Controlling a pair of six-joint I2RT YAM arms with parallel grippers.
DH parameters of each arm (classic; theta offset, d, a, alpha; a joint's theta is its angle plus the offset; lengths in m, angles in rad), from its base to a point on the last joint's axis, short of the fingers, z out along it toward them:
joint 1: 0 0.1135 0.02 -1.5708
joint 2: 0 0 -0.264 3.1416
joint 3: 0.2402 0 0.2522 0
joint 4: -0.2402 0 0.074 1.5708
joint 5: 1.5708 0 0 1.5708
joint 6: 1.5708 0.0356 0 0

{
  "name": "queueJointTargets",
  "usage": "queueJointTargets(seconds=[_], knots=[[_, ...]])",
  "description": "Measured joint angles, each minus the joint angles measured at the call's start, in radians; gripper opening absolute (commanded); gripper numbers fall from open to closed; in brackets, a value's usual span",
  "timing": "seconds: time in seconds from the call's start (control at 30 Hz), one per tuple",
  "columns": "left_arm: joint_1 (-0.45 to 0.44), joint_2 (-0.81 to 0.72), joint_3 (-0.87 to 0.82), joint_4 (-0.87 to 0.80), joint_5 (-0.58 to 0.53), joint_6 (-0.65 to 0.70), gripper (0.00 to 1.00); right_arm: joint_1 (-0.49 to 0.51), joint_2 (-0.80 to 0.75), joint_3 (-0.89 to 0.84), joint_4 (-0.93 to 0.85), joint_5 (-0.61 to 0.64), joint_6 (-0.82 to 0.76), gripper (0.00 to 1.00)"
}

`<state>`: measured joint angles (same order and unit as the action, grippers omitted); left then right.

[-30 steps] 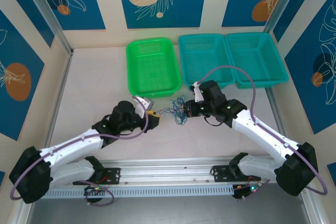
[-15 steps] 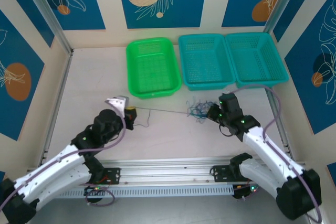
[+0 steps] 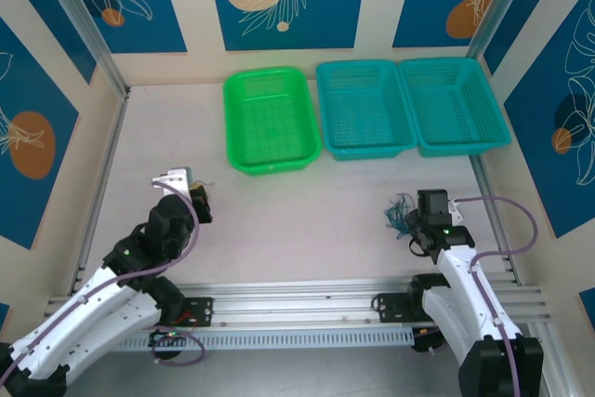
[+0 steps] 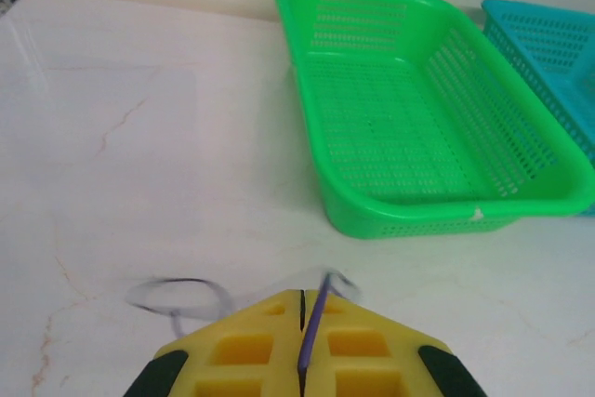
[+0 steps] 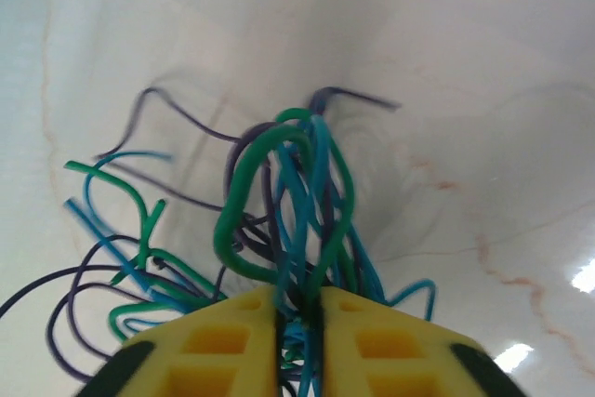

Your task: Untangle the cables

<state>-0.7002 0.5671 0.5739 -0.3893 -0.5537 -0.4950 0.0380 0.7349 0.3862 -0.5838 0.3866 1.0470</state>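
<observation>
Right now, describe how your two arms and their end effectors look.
The left arm and right arm have white tubular links and black joint housings, with a thick purple cable looping along each. The left end effector and right end effector have yellow fingers moulded with square pockets, flanked by black parts.

The table is a pale marble-look slab, smooth and faintly glossy, with thin brown veins. The green basket is shiny moulded plastic with perforated mesh walls and floor. The teal baskets beside the green basket have the same finish. The cables are thin wires in smooth, slightly glossy plastic coating, as is the violet strand. The fingers are matt yellow plastic with moulded pockets. Across the table from the green basket, the rail is ribbed, brushed metal.
</observation>
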Motion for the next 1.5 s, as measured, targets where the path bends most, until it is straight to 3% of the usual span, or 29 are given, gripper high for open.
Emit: queueJointTargets(seconds=[0.13, 0.3, 0.37, 0.57, 0.77, 0.97, 1.13, 1.33, 1.37, 1.47, 1.5], knots=[[0.0, 0.048, -0.009, 0.083, 0.129, 0.015, 0.0, 0.02, 0.024, -0.005, 0.062, -0.109, -0.05, 0.37], [0.0, 0.117, 0.027, 0.117, 0.253, 0.038, 0.0, 0.063, 0.01, 0.06, 0.029, -0.139, -0.089, 0.64], [0.0, 0.139, 0.09, 0.111, 0.29, 0.053, 0.0, 0.079, -0.02, 0.106, 0.013, -0.143, -0.106, 0.69], [0.0, 0.249, 0.406, 0.113, 0.36, 0.106, 0.0, 0.1, -0.078, 0.245, -0.006, -0.216, -0.163, 0.71], [0.005, 0.472, 0.729, 0.112, 0.332, 0.212, 0.0, 0.109, -0.078, 0.338, -0.011, -0.344, -0.181, 0.71], [0.1, 0.753, 1.015, 0.112, 0.338, 0.282, 0.0, 0.128, -0.105, 0.381, -0.017, -0.398, -0.185, 0.71], [0.192, 0.954, 1.141, 0.118, 0.378, 0.258, 0.0, 0.13, -0.127, 0.385, -0.05, -0.41, -0.196, 0.71], [0.253, 1.154, 1.17, 0.12, 0.406, 0.213, 0.0, 0.132, -0.153, 0.385, -0.095, -0.414, -0.211, 0.7], [0.26, 1.183, 1.17, 0.119, 0.408, 0.207, 0.08, 0.132, -0.159, 0.385, -0.101, -0.414, -0.211, 0.7], [0.279, 1.262, 1.172, 0.108, 0.407, 0.186, 0.51, 0.132, -0.171, 0.385, -0.114, -0.414, -0.212, 0.71], [0.283, 1.283, 1.174, 0.099, 0.404, 0.178, 0.6, 0.132, -0.171, 0.385, -0.117, -0.415, -0.212, 0.71]])
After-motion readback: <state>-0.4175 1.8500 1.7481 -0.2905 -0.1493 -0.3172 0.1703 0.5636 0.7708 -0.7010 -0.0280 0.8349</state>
